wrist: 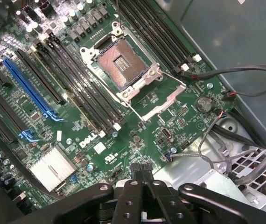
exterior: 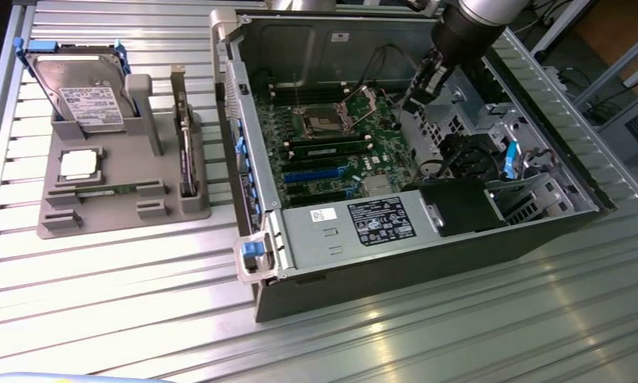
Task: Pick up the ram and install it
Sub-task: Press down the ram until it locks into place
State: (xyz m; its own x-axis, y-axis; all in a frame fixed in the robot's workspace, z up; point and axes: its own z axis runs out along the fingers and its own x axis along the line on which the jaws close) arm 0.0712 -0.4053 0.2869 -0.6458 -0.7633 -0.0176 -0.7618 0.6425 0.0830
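The ram [exterior: 105,191], a thin green stick, stands on its long edge in a low slot of the grey holder [exterior: 116,209] on the counter [exterior: 137,303], at the exterior view's left, well apart from the arm. Its small chips cannot be made out. A second green stick [exterior: 330,149] sits in a slot of the motherboard [wrist: 137,144]. The arm [exterior: 470,28] reaches down into the open computer case [exterior: 404,263]. The hand [wrist: 141,172] hovers above the motherboard, near the empty processor socket [wrist: 122,65], its fingers pressed together and holding nothing.
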